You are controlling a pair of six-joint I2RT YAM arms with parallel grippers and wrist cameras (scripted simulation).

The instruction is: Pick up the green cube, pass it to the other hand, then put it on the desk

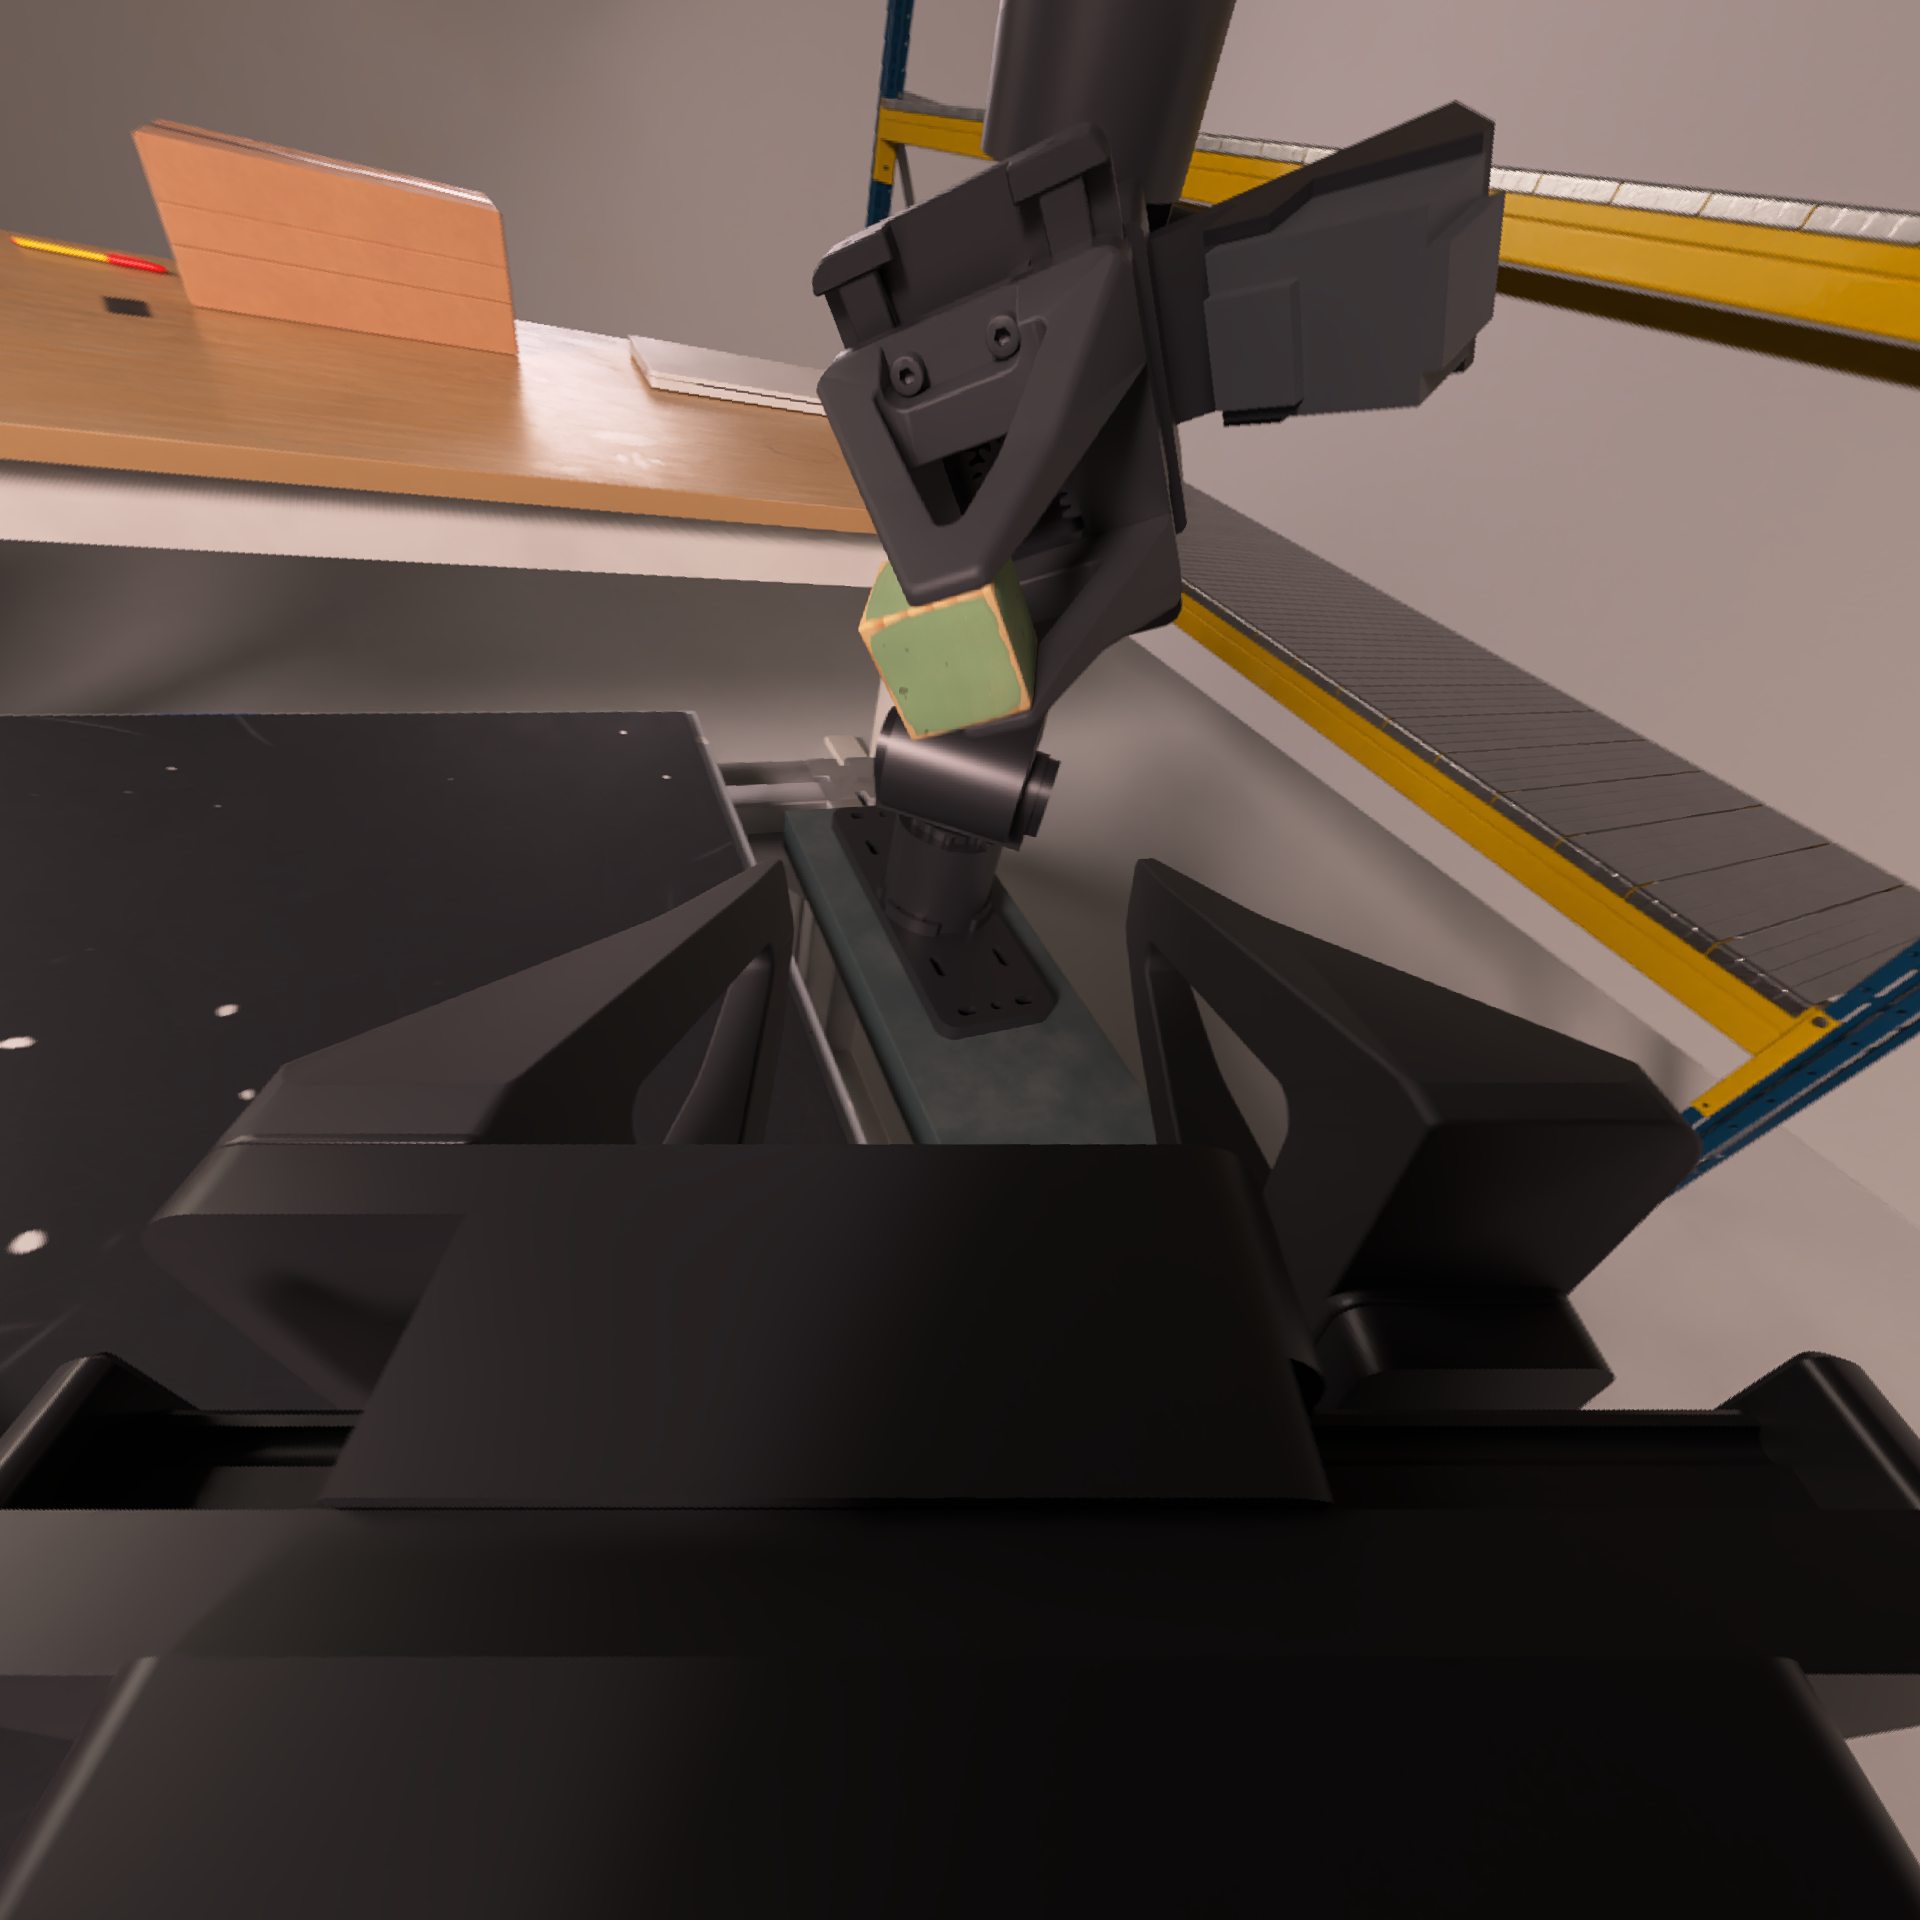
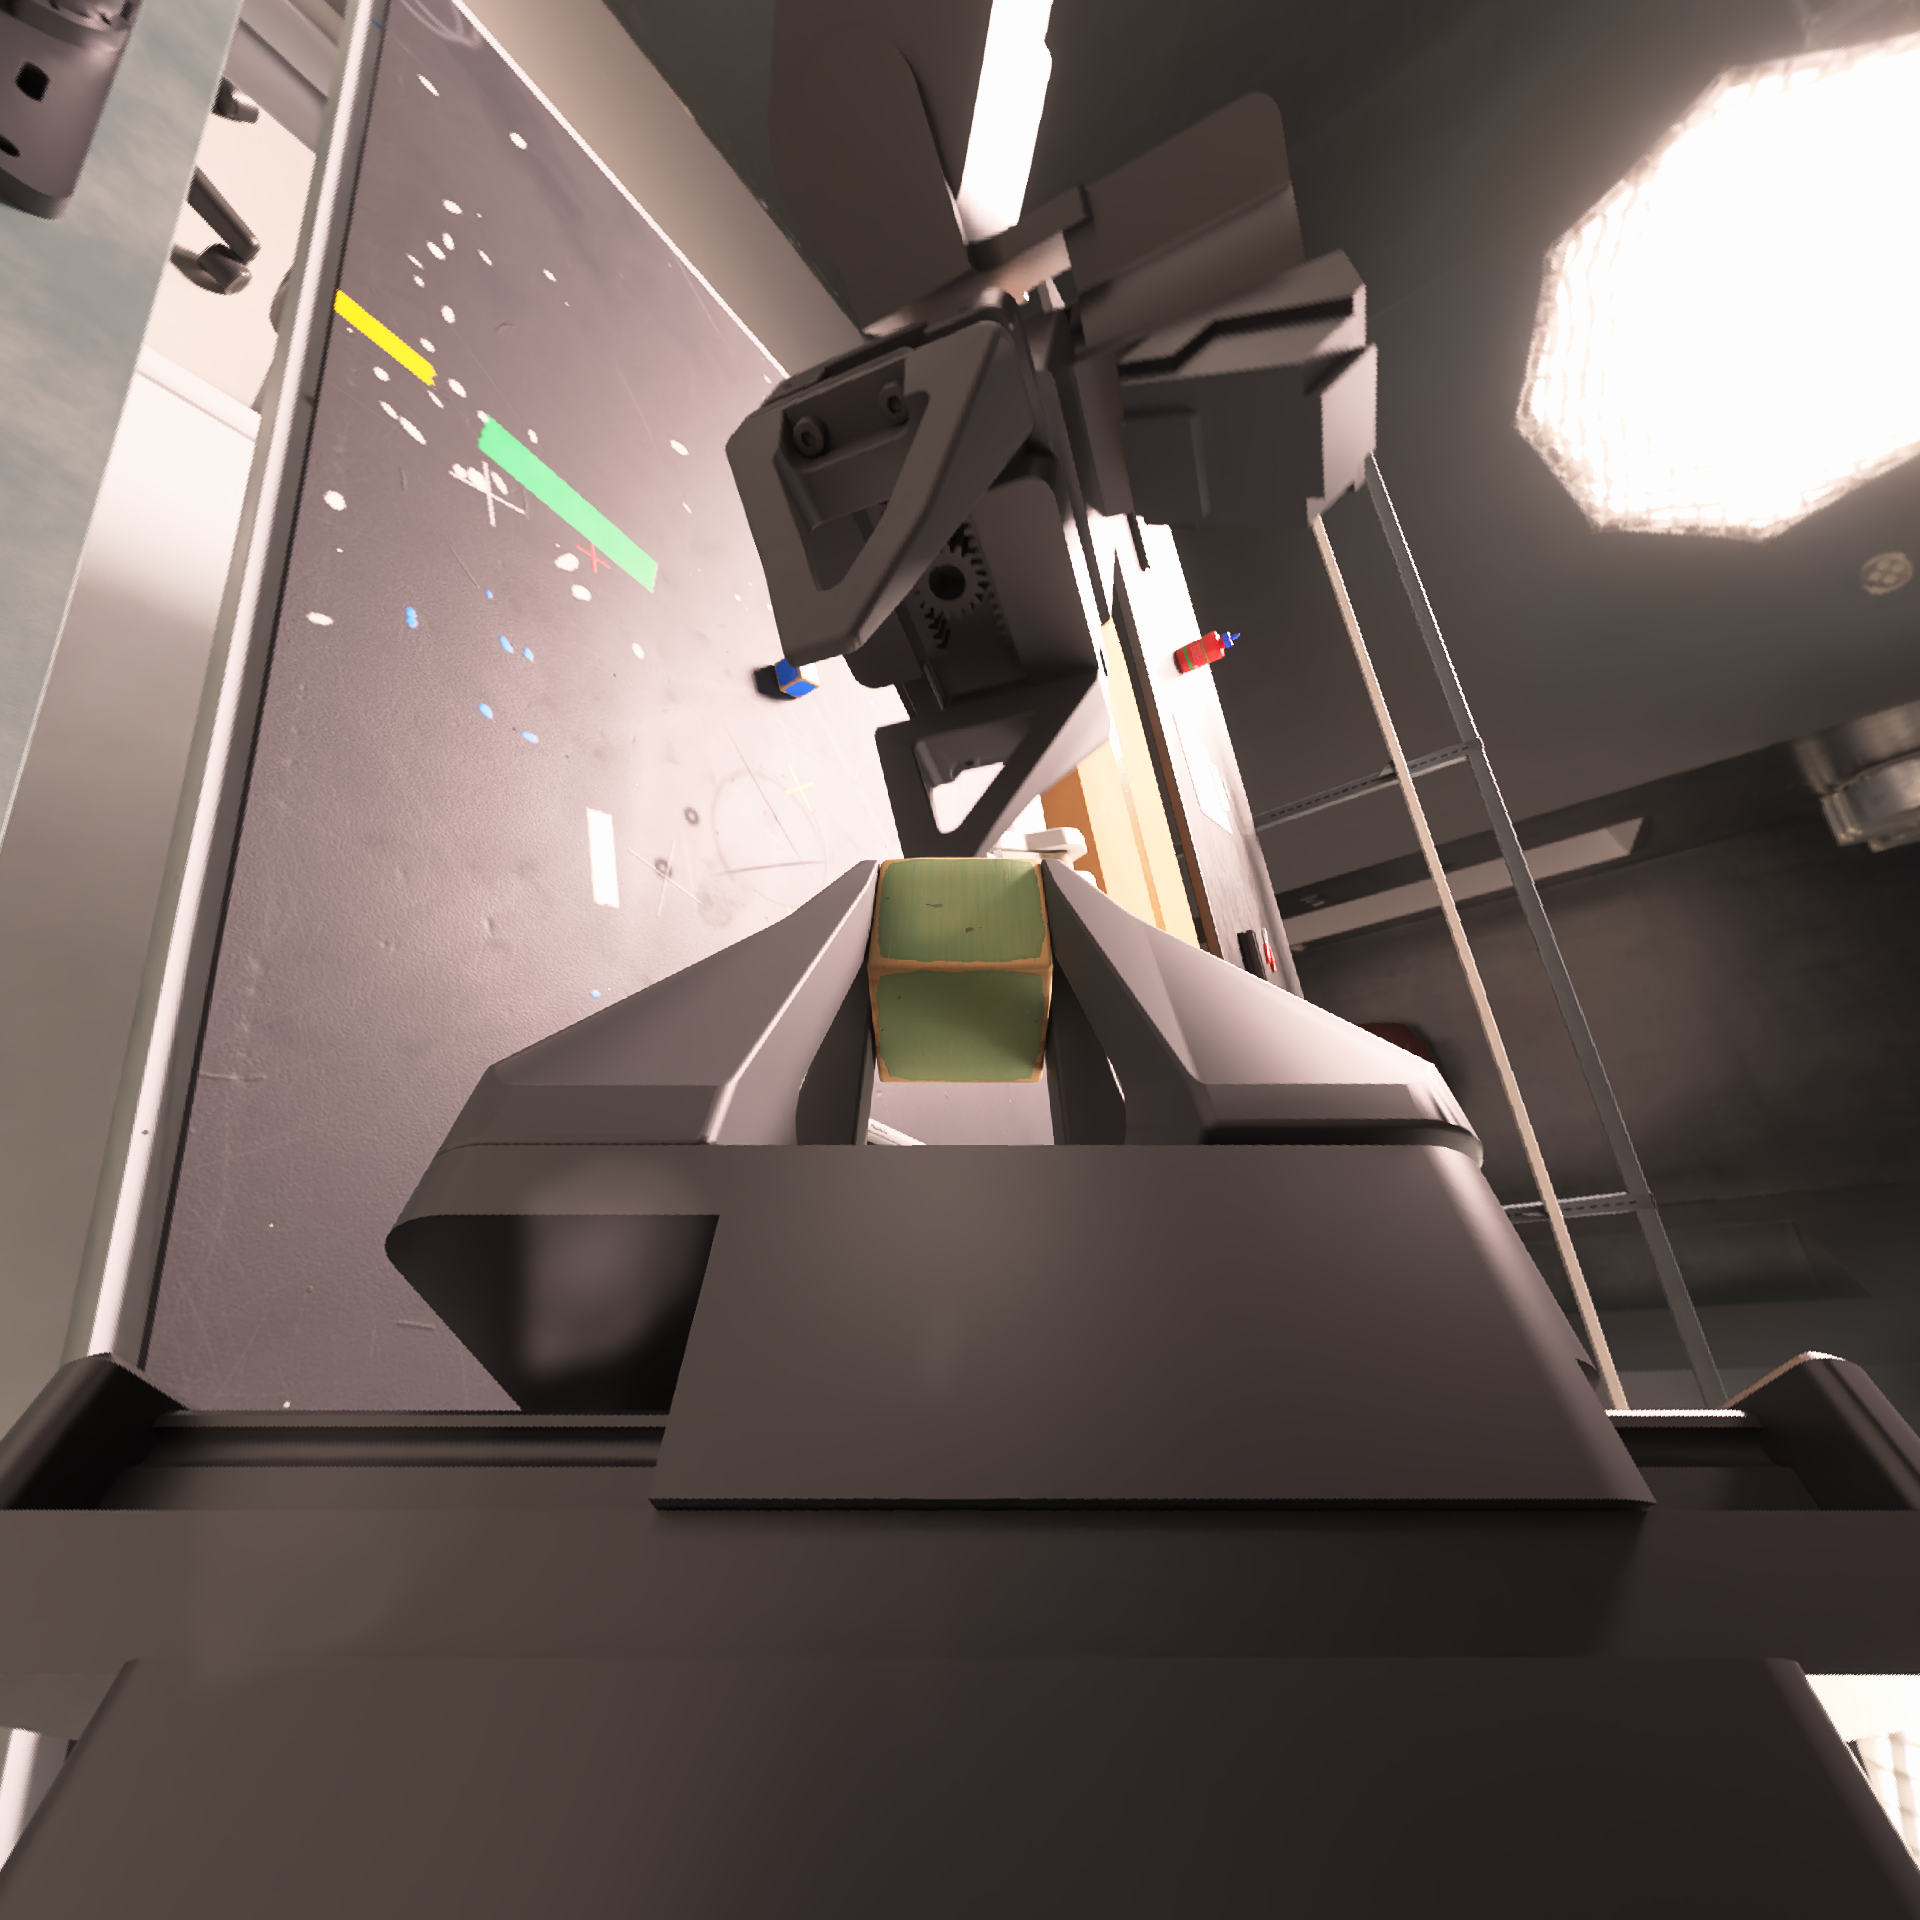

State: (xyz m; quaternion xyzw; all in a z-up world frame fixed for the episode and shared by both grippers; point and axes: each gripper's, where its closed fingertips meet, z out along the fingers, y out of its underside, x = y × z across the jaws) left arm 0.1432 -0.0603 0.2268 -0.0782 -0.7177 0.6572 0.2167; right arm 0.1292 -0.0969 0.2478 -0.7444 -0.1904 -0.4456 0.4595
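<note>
The right gripper [image 2: 961, 977] pinches the green cube [image 2: 958, 971] between its fingers, held in the air well above the dark desk [image 2: 436, 935]. The left gripper [image 1: 961, 883] faces it with fingers spread wide and holds nothing. Which way the handover runs cannot be told from here; it seems either about to happen or just done. Setting the cube on the desk is not yet done.

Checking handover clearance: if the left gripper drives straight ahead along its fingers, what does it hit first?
Probably the green cube with tan edges, held in the right gripper, just ahead of the open left gripper. Depth is unclear; it may sit slightly above the line.
</note>
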